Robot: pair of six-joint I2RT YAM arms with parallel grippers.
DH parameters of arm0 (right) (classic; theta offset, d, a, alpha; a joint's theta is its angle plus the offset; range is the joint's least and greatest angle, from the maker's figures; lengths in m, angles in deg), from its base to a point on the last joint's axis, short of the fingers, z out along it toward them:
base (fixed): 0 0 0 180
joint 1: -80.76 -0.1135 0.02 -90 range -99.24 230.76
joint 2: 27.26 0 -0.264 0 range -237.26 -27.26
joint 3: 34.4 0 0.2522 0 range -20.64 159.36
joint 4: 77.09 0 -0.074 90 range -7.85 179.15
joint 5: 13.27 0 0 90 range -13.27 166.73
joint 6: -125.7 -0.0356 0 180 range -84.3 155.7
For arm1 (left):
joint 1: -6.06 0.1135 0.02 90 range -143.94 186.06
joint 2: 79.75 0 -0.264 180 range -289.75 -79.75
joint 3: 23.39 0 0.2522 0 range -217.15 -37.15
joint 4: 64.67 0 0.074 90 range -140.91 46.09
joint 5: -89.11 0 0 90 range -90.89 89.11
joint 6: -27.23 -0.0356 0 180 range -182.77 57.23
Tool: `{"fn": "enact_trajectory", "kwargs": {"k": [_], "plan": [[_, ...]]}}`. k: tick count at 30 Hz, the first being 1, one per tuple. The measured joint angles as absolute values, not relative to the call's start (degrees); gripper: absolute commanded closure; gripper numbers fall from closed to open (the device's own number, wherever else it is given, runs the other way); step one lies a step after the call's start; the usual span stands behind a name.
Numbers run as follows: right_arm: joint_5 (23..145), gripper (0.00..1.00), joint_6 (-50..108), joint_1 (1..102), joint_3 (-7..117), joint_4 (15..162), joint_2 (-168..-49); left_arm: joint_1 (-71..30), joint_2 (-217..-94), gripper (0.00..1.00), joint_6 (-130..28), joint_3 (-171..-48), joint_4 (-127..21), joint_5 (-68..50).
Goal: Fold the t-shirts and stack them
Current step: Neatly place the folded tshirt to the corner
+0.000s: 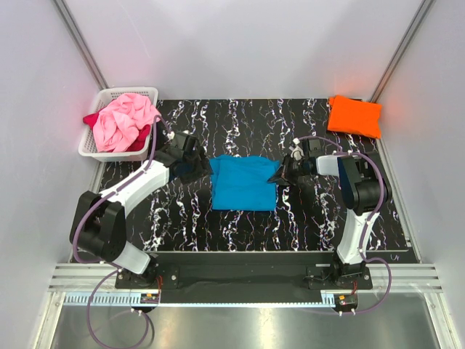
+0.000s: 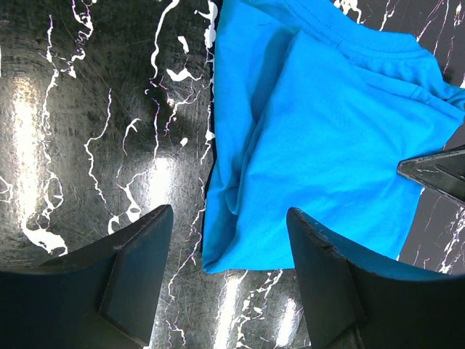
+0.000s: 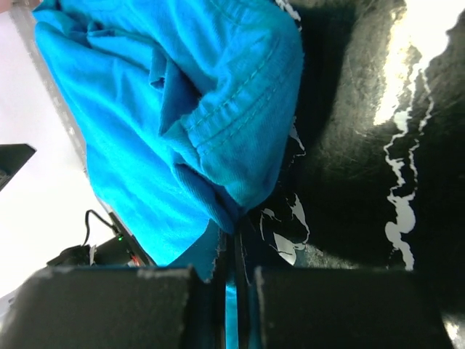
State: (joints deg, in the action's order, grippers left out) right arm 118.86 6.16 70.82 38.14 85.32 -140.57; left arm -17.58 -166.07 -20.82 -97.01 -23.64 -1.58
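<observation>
A turquoise blue t-shirt (image 1: 243, 182) lies partly folded in the middle of the black marbled table (image 1: 240, 225). My right gripper (image 1: 280, 174) is shut on its right edge, and the right wrist view shows a pinch of blue cloth (image 3: 211, 138) between the jaws (image 3: 236, 247). At the shirt's left edge my left gripper (image 1: 202, 169) stands open; the left wrist view shows its fingers (image 2: 138, 254) either side of the shirt's corner (image 2: 240, 247), not touching it. An orange t-shirt (image 1: 354, 115) lies folded at the back right. A pink t-shirt (image 1: 123, 120) and a dark red one (image 1: 91, 118) are heaped in the basket.
A white lattice basket (image 1: 98, 149) stands at the back left corner of the table. White walls close in the left, right and back. The arm bases sit on a rail (image 1: 247, 273) along the near edge.
</observation>
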Motion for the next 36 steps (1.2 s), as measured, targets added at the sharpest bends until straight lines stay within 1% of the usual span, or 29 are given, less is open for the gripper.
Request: {"fn": "enact_trajectory", "kwargs": {"k": [5, 10, 14, 22, 32, 36], "plan": [[114.0, 1.0, 7.7, 70.2, 41.8, 79.4, -140.2, -17.2, -165.8, 0.31, -20.9, -96.9, -23.7, -1.6], [105.9, 1.0, 10.3, 70.0, 49.9, 72.0, -140.3, -16.8, -165.2, 0.31, -20.9, -96.6, -23.6, -1.6], [101.0, 1.0, 12.3, 70.0, 61.0, 66.7, -143.0, -16.4, -165.0, 0.31, -20.9, -96.6, -23.6, -1.6], [90.8, 1.0, 17.0, 70.5, 84.6, 57.6, -153.7, -16.3, -164.7, 0.31, -21.1, -96.6, -23.5, -2.1], [74.4, 1.0, 20.9, 77.0, 104.5, 49.8, -161.5, -16.2, -166.1, 0.31, -22.1, -98.4, -22.9, -2.9], [69.7, 1.0, 22.7, 80.0, 113.5, 47.6, -165.1, -16.2, -167.6, 0.31, -22.2, -99.8, -22.5, -3.6]]}}
